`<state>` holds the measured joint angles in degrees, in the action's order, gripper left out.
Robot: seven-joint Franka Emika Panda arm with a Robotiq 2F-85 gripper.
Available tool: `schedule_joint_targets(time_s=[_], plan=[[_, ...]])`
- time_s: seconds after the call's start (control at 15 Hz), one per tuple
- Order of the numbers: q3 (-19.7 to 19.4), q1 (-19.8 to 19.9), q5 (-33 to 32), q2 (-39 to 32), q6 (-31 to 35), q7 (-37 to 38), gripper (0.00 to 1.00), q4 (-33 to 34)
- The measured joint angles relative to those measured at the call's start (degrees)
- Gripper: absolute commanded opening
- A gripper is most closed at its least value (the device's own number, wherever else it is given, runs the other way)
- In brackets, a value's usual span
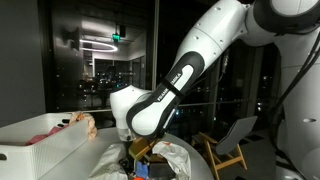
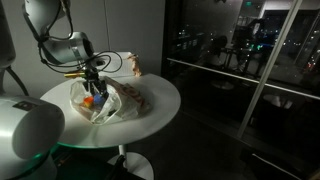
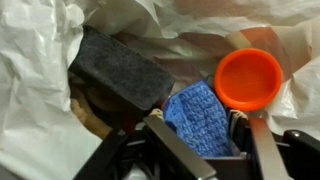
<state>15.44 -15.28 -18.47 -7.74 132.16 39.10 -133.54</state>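
Note:
In the wrist view my gripper (image 3: 205, 135) reaches down into a crumpled white plastic bag (image 3: 35, 95). A blue knitted cloth (image 3: 200, 115) sits between its two fingers, which are open. An orange round cup (image 3: 248, 78) lies just right of the cloth, and a dark grey block (image 3: 120, 70) lies to the left. In an exterior view the gripper (image 2: 95, 88) is down in the bag (image 2: 120, 100) on a round white table (image 2: 160, 110). In an exterior view (image 1: 135, 155) the gripper is low over the bag (image 1: 175, 160).
A brown object (image 2: 133, 66) stands at the back of the table. A white box with pink items (image 1: 45, 140) stands beside the bag. A wooden chair (image 1: 232, 145) stands by the glass wall (image 2: 240, 60). The table edge is near the bag.

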Motion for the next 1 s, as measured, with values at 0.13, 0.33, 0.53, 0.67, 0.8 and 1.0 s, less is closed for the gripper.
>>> schedule_joint_targets(time_s=[0.13, 0.33, 0.53, 0.67, 0.8, 1.0], plan=[[0.0, -1.1, -0.1, 1.0, -0.9, 0.3, 1.00, 0.0], [0.6, -3.7, -3.1, 3.8, -9.0, 4.6, 1.00, -0.1], [2.5, -4.9, 0.4, 5.6, -13.5, 0.8, 0.99, -0.8], [3.0, -5.0, 3.9, 6.6, -13.2, -6.4, 1.00, -1.3], [3.0, -4.9, 5.7, 7.2, -11.9, -13.4, 1.00, -1.7], [3.0, -4.7, 6.9, 6.6, -8.6, -23.3, 1.00, -1.9]])
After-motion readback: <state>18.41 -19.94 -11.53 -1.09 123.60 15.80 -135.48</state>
